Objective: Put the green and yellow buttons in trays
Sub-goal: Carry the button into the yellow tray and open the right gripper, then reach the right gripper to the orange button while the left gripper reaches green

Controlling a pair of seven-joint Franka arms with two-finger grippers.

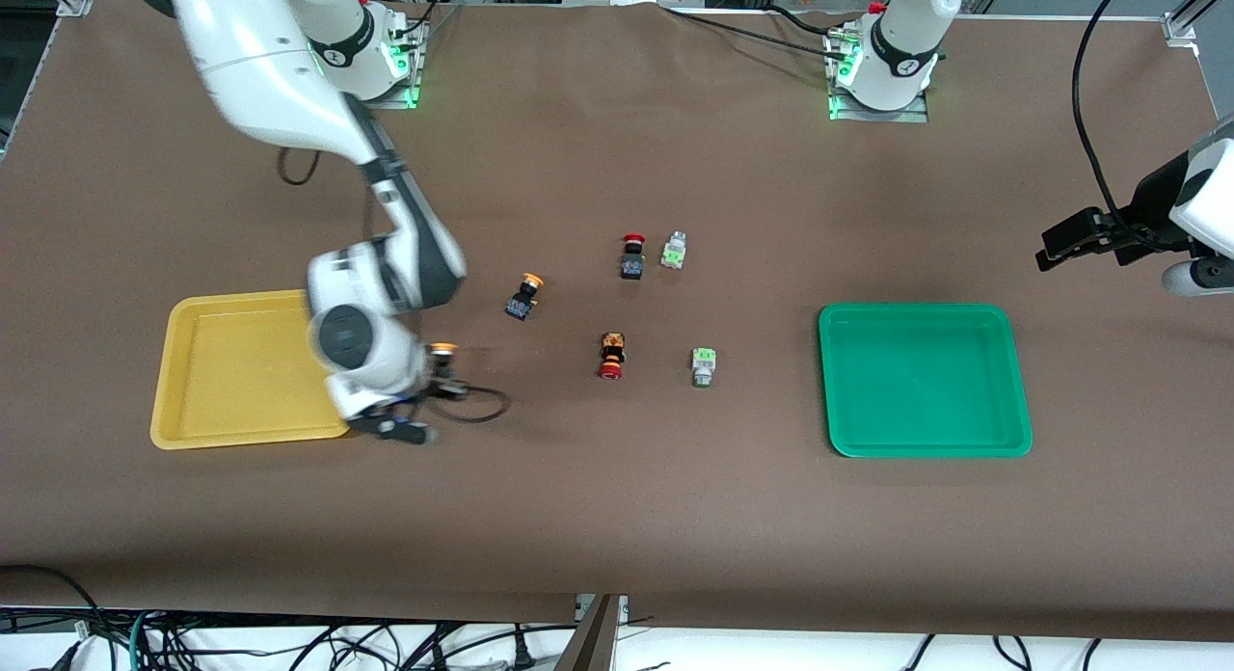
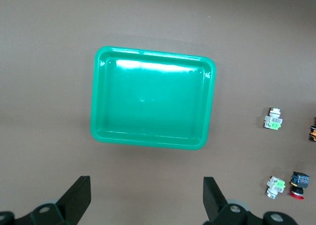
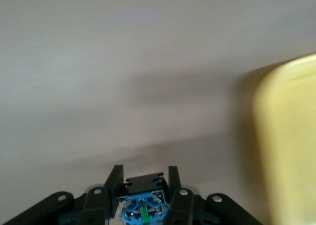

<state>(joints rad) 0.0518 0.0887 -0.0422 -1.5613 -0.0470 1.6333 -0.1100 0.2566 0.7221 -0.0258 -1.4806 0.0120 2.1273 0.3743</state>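
My right gripper [image 1: 442,382] [image 3: 143,178] is shut on a yellow button [image 1: 443,351] [image 3: 143,198] with a black-and-blue body, low over the table beside the yellow tray [image 1: 241,372] [image 3: 291,136]. Another yellow button [image 1: 523,297] lies mid-table. Two green buttons [image 1: 674,251] [image 1: 704,365] lie between it and the green tray [image 1: 921,382] [image 2: 148,106], which holds nothing. The left wrist view also shows both green buttons [image 2: 273,120] [image 2: 276,185]. My left gripper [image 1: 1060,242] [image 2: 145,198] waits open in the air past the green tray, at the left arm's end of the table.
A black switch with a red cap [image 1: 632,256] [image 2: 298,179] lies beside the farther green button. An orange-and-black switch with a red cap [image 1: 611,356] lies beside the nearer one. A black cable [image 1: 482,406] loops from the right hand over the brown table.
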